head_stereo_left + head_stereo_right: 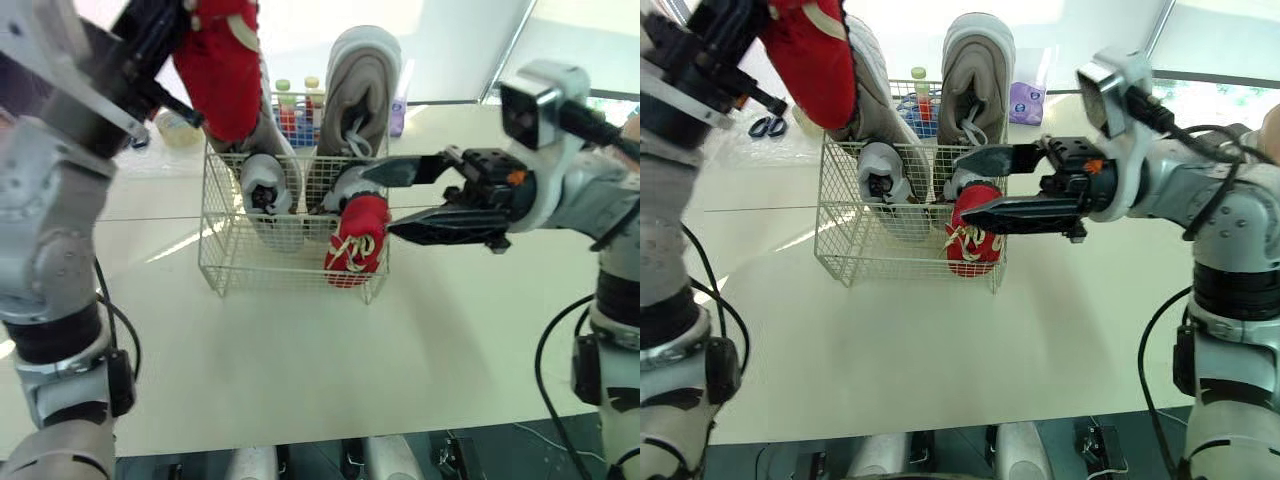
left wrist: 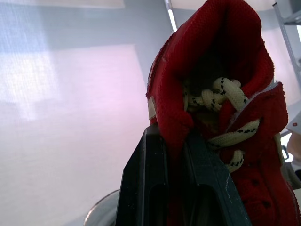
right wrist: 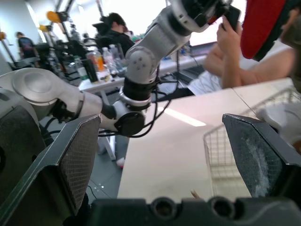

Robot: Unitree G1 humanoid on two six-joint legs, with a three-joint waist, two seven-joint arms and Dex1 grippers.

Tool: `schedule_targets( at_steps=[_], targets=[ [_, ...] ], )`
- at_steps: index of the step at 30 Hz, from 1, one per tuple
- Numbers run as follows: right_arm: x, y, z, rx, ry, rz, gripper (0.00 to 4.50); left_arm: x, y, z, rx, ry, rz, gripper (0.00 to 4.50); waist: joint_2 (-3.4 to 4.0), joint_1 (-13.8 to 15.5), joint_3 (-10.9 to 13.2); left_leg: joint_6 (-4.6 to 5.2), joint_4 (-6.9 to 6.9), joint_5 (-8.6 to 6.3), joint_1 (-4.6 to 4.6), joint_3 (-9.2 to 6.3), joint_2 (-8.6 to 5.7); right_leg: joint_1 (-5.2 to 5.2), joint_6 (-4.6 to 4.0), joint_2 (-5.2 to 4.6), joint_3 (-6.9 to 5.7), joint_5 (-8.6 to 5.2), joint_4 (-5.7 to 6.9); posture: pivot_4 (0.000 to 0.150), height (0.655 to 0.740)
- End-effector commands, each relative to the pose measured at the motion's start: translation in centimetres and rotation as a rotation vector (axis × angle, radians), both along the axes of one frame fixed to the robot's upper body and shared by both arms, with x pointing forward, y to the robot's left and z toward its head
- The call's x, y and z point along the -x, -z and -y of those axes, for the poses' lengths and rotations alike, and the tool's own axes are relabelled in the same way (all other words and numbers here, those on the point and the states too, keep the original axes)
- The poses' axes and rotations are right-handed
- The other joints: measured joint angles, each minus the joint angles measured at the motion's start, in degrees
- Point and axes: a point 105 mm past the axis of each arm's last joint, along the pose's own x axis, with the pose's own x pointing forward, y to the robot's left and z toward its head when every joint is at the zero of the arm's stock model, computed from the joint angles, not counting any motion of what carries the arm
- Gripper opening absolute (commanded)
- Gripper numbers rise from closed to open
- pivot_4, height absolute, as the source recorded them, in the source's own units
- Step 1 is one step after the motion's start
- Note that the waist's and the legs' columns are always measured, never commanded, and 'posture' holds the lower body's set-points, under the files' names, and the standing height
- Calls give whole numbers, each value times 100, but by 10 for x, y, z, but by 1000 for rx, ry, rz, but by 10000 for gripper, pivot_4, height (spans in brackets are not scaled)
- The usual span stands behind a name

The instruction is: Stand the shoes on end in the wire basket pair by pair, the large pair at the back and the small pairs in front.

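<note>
Robot holding a small red lace-up shoe (image 1: 220,70) high above a white wire basket (image 1: 222,268) of shoes.

The left claw (image 2: 171,137) was pinched tight on the raised shoe's collar, up over the basket's back left corner. Inside the basket, a large grey pair (image 1: 365,85) stood on end at the back, with a small white pair (image 1: 270,187) before it and the matching red shoe (image 1: 357,240) in the front right corner. The right claw (image 1: 378,203) gaped wide and empty, close by that red shoe. The basket sat on a cream surface (image 1: 300,370). The last pair looked half placed. The next move would likely be lowering the held shoe on end beside its mate at the front.
</note>
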Motion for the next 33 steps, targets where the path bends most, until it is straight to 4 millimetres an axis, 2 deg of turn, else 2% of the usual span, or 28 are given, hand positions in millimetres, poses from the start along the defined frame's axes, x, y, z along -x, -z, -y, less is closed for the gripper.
schedule_targets(
  at_steps=[1,6,9,10,13,24,30,33],
  targets=[
    [14,-10,13,-13,22,-20,45000,10,13,-6,54,-116,52,766,-3,20,0,0,4,0,-1,-4,1,2,0,3,0,0,2,1500,7400],
    [13,10,19,18,77,-129,45000,14,55,-10,97,-222,-22,766,-7,66,-1,9,16,-5,-4,-8,-3,12,8,1,0,5,-5,1500,7400],
    [6,18,20,-1,111,-164,45000,16,85,-4,21,-233,-88,766,-7,107,-4,15,18,-9,4,-6,-4,19,9,0,2,5,-5,1500,7400],
    [5,19,20,-2,112,-171,45000,15,86,-11,67,-250,-101,766,-7,135,-4,15,17,-8,2,-6,-4,17,9,1,2,5,-7,1500,7400],
    [4,22,19,0,104,-186,45000,17,89,-11,38,-249,-99,766,-10,178,-4,11,24,-5,-6,-21,-1,15,7,9,-4,4,-5,1500,7400],
    [-3,25,16,22,99,-174,45000,5,128,-8,-11,-293,-137,766,-6,152,-7,16,24,-7,-3,-19,-3,19,7,6,-8,4,-5,1500,7400],
    [-6,26,16,33,88,-172,45000,3,151,2,-23,-279,-158,766,0,152,-10,16,24,-7,-1,-19,-2,20,7,4,-10,4,-6,1500,7400],
    [-6,26,16,26,81,-171,45000,1,170,8,-60,-286,-175,766,1,156,-11,16,24,-7,-2,-19,-1,19,7,3,-11,4,-6,1500,7400]
  ],
)
